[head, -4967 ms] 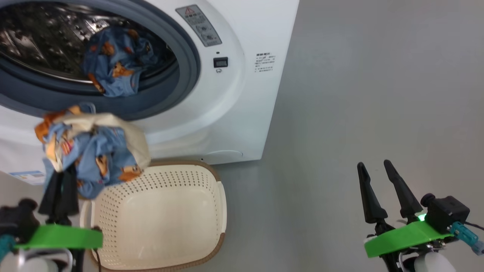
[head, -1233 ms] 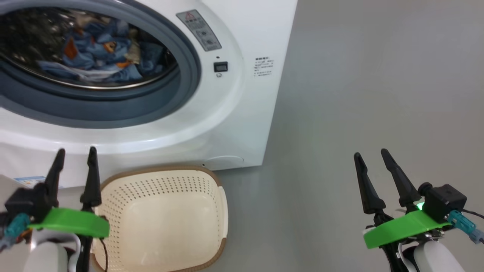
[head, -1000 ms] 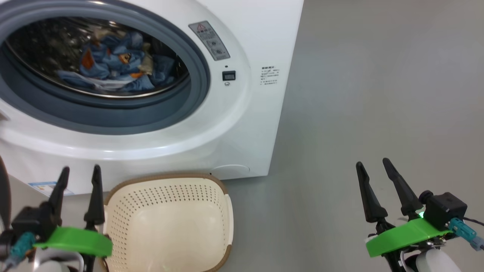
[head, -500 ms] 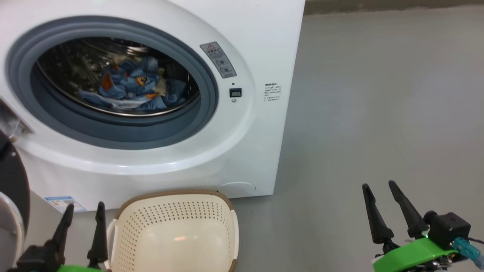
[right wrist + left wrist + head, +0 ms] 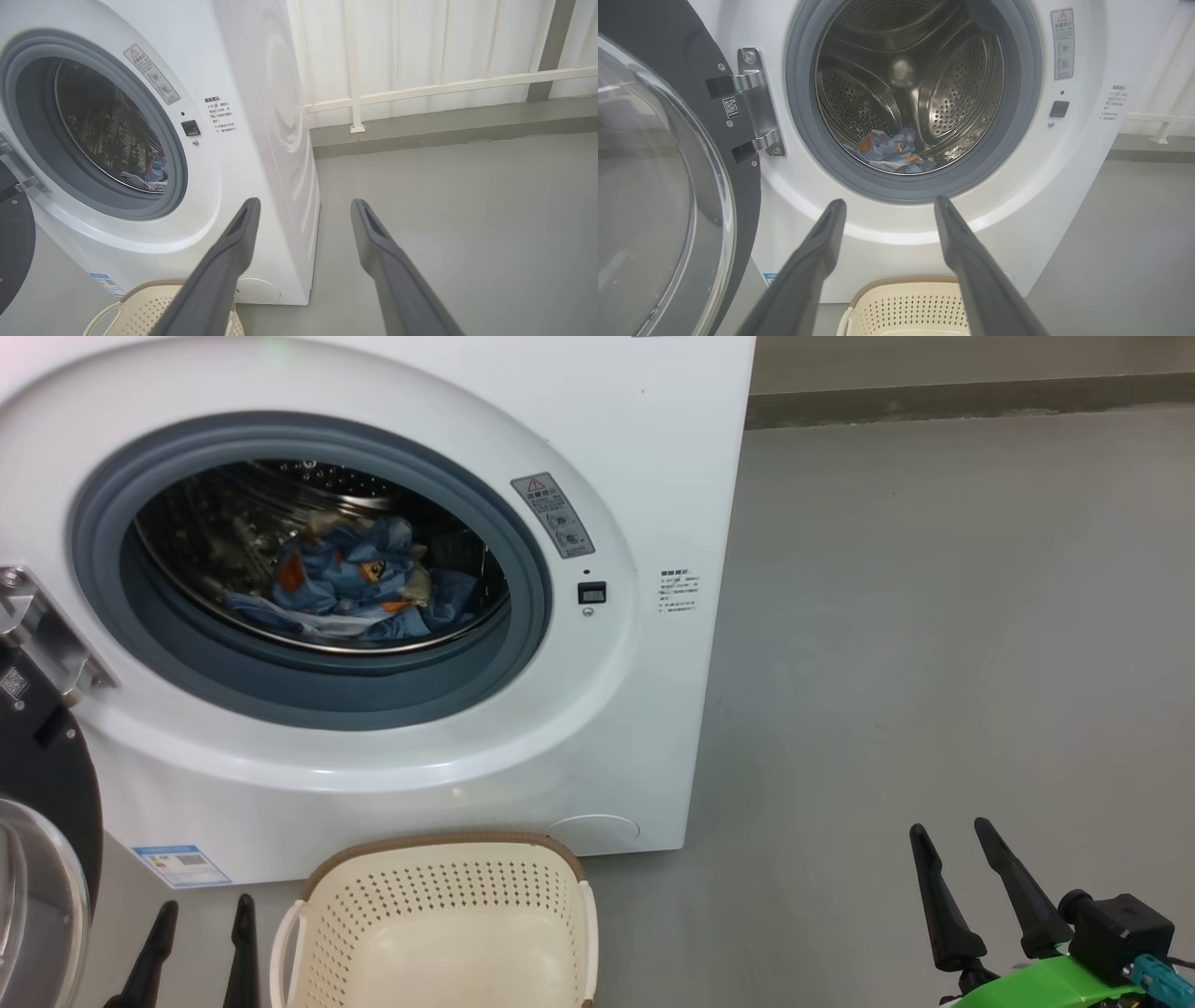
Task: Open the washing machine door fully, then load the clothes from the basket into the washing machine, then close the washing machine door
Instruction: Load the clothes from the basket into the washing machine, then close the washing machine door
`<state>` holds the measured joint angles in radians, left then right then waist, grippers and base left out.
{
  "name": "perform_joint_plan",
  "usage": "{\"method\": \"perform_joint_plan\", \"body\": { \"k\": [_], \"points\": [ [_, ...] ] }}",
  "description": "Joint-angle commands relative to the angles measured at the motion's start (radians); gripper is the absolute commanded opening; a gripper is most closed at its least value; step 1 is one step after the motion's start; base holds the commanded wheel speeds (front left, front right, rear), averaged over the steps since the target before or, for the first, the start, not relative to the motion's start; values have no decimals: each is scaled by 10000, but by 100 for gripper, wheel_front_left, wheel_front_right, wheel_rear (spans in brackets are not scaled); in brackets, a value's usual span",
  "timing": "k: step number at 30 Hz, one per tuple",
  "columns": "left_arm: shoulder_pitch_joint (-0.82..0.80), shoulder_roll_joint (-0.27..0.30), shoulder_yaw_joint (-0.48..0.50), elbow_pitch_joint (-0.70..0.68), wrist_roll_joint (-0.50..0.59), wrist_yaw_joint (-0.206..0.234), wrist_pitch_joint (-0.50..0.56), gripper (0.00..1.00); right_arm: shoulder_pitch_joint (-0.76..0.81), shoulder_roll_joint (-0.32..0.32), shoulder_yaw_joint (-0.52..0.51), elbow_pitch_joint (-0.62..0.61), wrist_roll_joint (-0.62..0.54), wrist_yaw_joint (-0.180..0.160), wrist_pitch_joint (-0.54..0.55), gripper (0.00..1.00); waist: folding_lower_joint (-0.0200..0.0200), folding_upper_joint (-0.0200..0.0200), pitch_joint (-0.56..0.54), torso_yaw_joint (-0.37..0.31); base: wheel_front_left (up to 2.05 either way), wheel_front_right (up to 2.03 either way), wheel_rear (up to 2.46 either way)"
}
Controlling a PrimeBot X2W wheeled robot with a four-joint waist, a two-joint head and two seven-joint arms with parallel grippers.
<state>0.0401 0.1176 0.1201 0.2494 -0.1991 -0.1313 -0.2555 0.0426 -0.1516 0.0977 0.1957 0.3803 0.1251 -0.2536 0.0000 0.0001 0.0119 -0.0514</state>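
Nearest, at the low left, the left gripper [image 5: 206,903] points up toward the machine, its two dark fingers spread apart and empty. At the low right, the right gripper [image 5: 950,827] hangs over bare grey floor [image 5: 934,635], with its fingers likewise spread and empty. A green bracket [image 5: 1046,985] sits at its base. The two grippers are well apart.

Between them, much closer to the left gripper, the basket [image 5: 439,846] stands on the floor just in front of the washing machine [image 5: 607,728]. Its brown rim is near the white front panel, but I cannot tell whether the two touch. The left gripper's right finger is just beside the basket's left handle.

On the left, the door [image 5: 42,784] is swung wide open on its metal hinge [image 5: 47,630]. Its black rim and clear glass bowl stand out from the machine's left side. A small blue sticker [image 5: 182,865] sits low on the machine's front, near the door's lower edge.

Farther in, the grey-blue gasket [image 5: 317,700] rings the open mouth, and behind it is the steel drum [image 5: 224,527]. The clothes [image 5: 350,583] lie in a heap on the drum's bottom, behind the gasket's lip. They are blue with orange and cream patches. Right of the mouth are a grey warning label [image 5: 553,513] and a small dark square [image 5: 592,592].

Farthest, right of the machine, a white railing [image 5: 444,86] runs along the wall above a grey skirting.
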Motion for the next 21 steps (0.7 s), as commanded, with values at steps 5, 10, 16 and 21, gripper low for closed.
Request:
{"method": "perform_joint_plan", "body": {
  "k": [5,10,16,21],
  "points": [
    [-94,93,394,-408,98,6,-63,100,-25,-187,187,-271,92,56,-82,100,0,-1,-13,-4,0,0,0],
    [-106,95,414,-422,54,6,-63,100,-13,-168,205,-281,81,56,-82,100,0,-1,2,-30,0,0,0],
    [-185,79,459,-351,50,6,-63,100,-2,-135,194,-291,66,56,-82,100,0,-1,38,-20,-1,1,0],
    [-211,38,522,-303,127,6,-63,100,3,-130,179,-292,60,56,-82,100,0,-1,54,-2,-45,45,0]
  ]
}}
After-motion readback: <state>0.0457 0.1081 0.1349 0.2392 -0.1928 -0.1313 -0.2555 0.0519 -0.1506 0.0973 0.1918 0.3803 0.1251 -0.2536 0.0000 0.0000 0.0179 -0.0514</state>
